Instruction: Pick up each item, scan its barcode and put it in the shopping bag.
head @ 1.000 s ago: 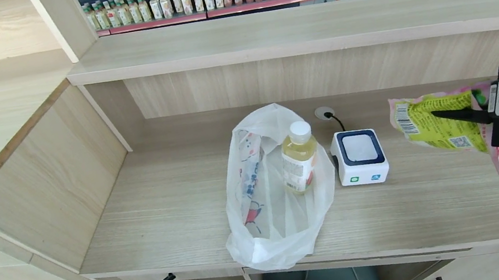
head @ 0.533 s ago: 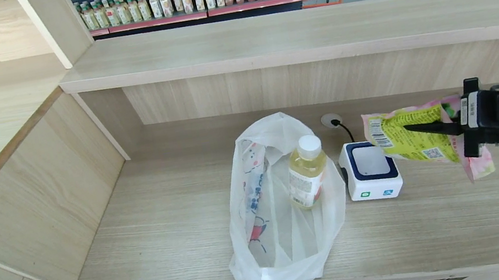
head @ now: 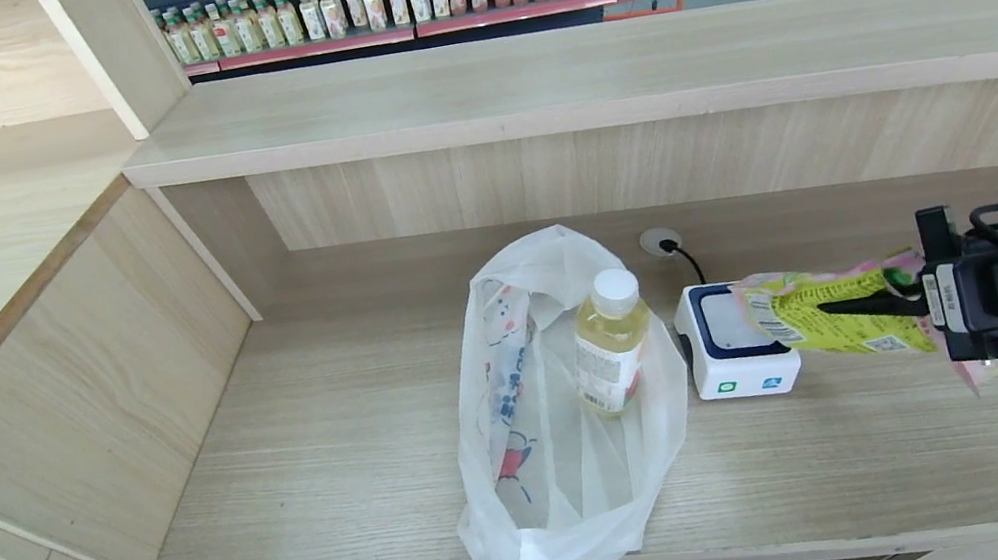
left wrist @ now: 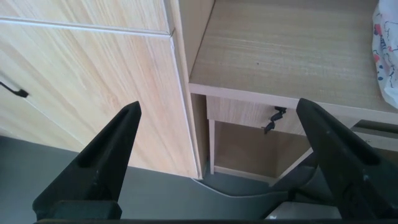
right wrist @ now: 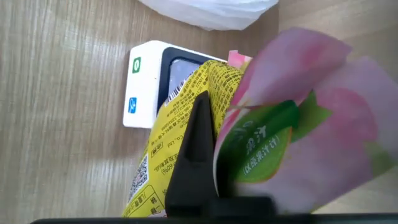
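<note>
The right gripper (head: 858, 307) is clamped on a yellow and pink snack packet (head: 847, 328). It holds the packet by its pink end, so the free yellow end with the barcode reaches out over the right-hand edge of the scanner (head: 728, 365). That grip seems chosen to leave the printed code uncovered by the fingers. The packet lies nearly flat and low over the scanner's window; whether it touches the casing I cannot tell. The barcode side faces up towards the head camera and not down at the glass, so I judge that the scan step is in hand but the packet may need turning before the code can be read. The shopping bag (head: 552, 474) lies just to the left of the scanner with its mouth spread wide. A bottle (head: 610, 348) of pale yellow drink already stands inside, against the side of the bag nearest the scanner. With the bag so close, the carry from window to bag should be short. A cable runs from the back of the scanner to a socket (head: 660, 242) in the counter (head: 331, 430). The left gripper (left wrist: 217, 106) hangs well away from the scanner, beyond the bag and out past the counter's front edge, its fingers wide apart and holding nothing, out of the working arm's way.
</note>
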Controlling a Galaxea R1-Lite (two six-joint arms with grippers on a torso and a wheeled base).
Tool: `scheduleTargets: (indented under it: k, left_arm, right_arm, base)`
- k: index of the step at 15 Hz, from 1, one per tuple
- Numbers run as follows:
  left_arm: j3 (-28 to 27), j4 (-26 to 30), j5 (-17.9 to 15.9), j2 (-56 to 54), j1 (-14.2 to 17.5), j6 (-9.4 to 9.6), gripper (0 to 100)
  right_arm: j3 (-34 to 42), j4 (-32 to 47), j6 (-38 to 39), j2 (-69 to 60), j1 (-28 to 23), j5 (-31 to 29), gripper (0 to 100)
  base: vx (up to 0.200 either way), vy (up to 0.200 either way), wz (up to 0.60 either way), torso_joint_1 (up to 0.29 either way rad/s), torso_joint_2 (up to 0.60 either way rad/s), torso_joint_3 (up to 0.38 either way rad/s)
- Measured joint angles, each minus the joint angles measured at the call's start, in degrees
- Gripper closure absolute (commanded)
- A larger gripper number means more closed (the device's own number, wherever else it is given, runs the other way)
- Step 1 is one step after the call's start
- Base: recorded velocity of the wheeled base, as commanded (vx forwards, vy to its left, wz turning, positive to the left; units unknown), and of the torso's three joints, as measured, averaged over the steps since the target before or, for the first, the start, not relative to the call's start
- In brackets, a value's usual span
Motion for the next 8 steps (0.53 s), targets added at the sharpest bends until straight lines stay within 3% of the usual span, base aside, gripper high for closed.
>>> scheduleTargets:
  k: [8]
  left_arm:
    - [0.0,0.0,0.0,0.0,0.0,-0.02,0]
  right_arm:
    - [-6.8,3.8,-17.2,6.8,-3.1,0.0,100]
  base:
    - [0.0,0.0,0.0,0.0,0.0,0.0]
